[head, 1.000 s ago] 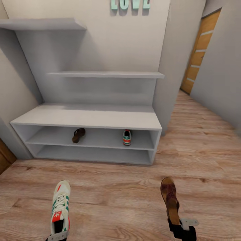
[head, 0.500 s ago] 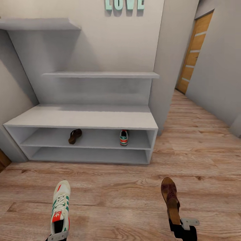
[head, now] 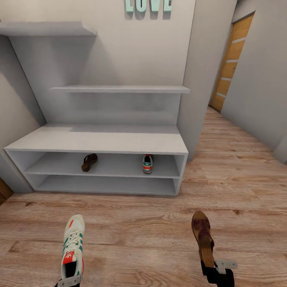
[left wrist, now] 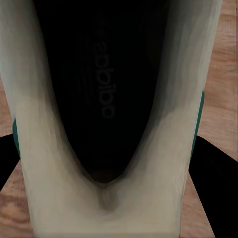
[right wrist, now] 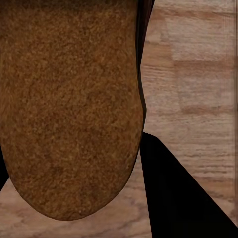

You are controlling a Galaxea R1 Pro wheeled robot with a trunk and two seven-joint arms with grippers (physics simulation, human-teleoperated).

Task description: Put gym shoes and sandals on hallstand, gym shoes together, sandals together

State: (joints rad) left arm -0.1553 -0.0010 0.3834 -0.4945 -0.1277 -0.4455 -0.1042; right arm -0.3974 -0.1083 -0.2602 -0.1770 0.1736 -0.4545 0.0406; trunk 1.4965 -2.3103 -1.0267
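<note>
I'm carrying the last pair in: left gripper (head: 68,281) clamps a white gym shoe (head: 72,250) at seven o'clock, right gripper (head: 217,273) a brown sandal (head: 202,237) at five. Ahead at twelve, the hallstand (head: 95,140) shelves their mates, sandal (head: 89,162) and sneaker (head: 148,164); next, I'd pair each.

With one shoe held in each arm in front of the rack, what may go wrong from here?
1. On the hallstand, the sandal lies toward the left and the gym shoe toward the right, while the held gym shoe is left and the held sandal right; straight placement would break the pairs.
2. Both are gripped at the heel, so they could tilt or slip.
</note>
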